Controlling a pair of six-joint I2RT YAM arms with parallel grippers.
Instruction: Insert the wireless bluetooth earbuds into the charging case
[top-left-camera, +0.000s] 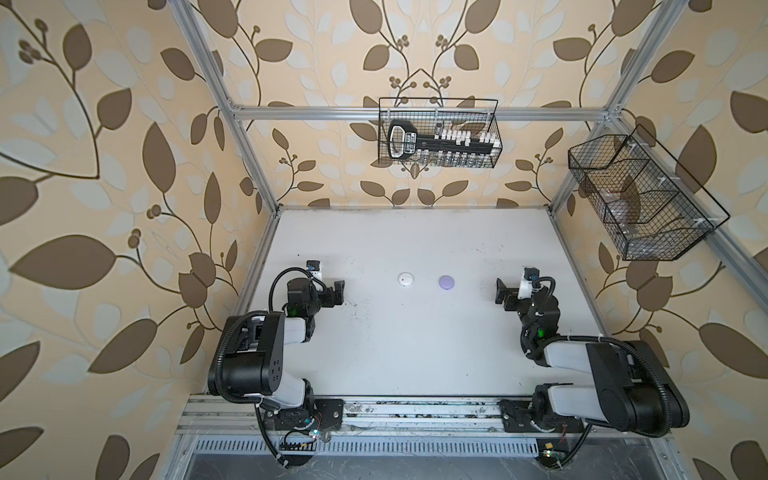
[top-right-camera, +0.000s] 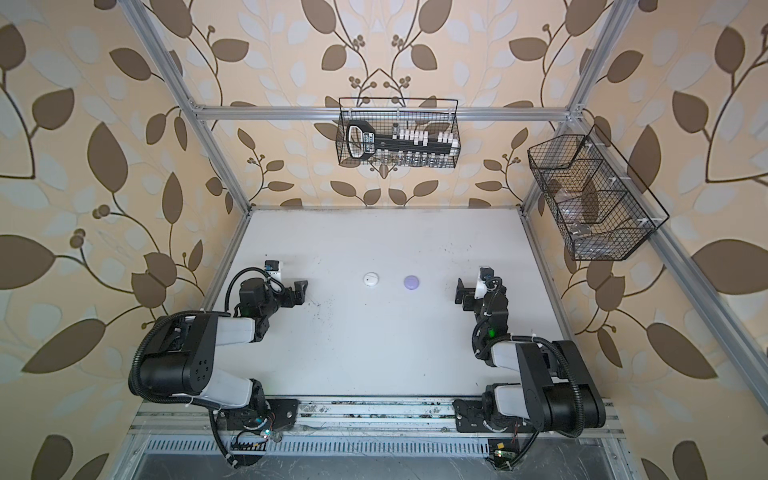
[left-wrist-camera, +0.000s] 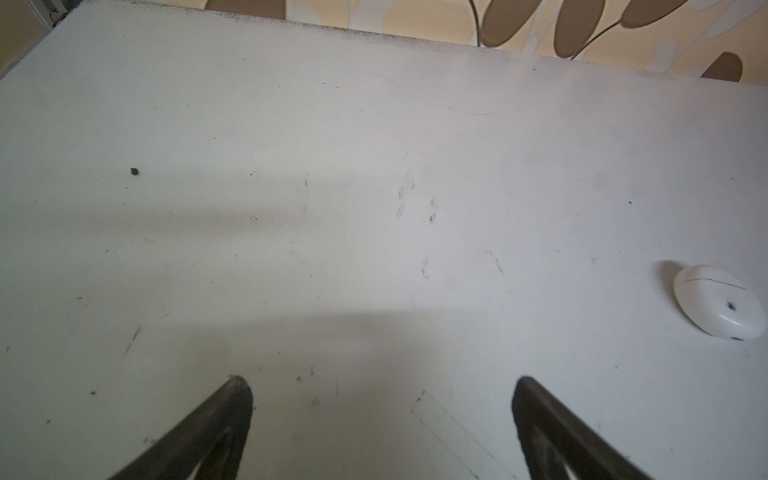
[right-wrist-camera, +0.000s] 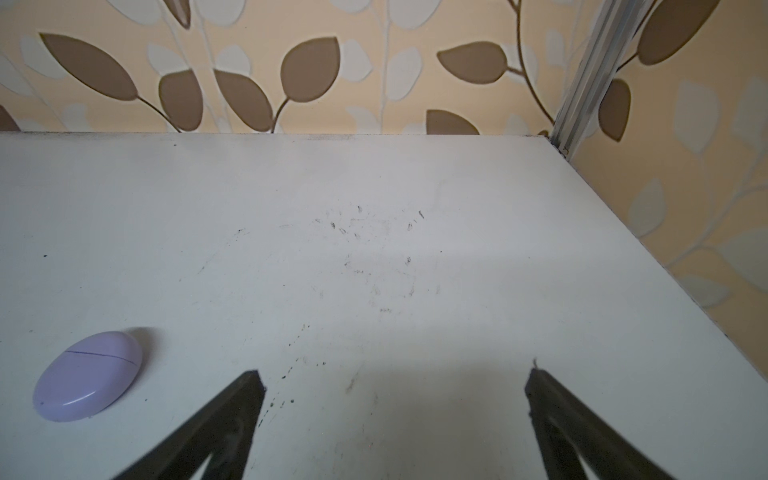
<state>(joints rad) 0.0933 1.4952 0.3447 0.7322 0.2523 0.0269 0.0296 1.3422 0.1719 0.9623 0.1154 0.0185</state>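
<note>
Left claw (left-wrist-camera: 380, 385) wide; tool label (top-left-camera: 410, 137) blurred.

2 black-and-white arms (top-left-camera: 266, 357), ribbed black cables (top-left-camera: 217, 353), green lights (top-left-camera: 294, 310)

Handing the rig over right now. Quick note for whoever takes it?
Both open and empty: left claw sits left of the white case, right claw right of the lavender case.
The cases lie side by side mid-table, lids shut, neither one touched.
No earbuds in view; whether they are already inside cannot be told.
Done: nothing that shows.
Left: check the cases; if empty, find the earbuds and insert them.
</note>
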